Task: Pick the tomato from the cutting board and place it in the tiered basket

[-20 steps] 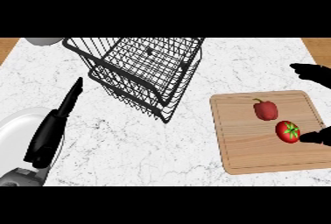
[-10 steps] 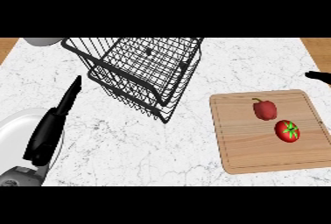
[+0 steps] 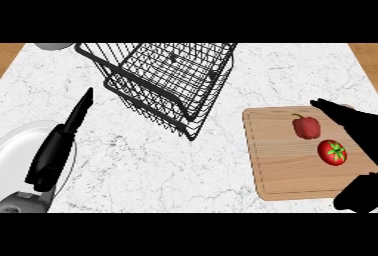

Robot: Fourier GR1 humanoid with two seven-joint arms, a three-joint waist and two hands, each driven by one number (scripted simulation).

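Tomato lies free on the cutting board, 5 o'clock of the pepper; right hand straddles it, fingers apart, seemingly to close; tiered basket waits at 10 o'clock; left hand rests open.

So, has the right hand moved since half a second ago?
Yes. The right hand has come in leftward from the view's right edge and now reaches over the right side of the cutting board, beside the tomato.

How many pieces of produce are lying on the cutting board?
2: a red pepper at the cutting board's upper middle, and the tomato just below it, beside the right hand, which may hide more.
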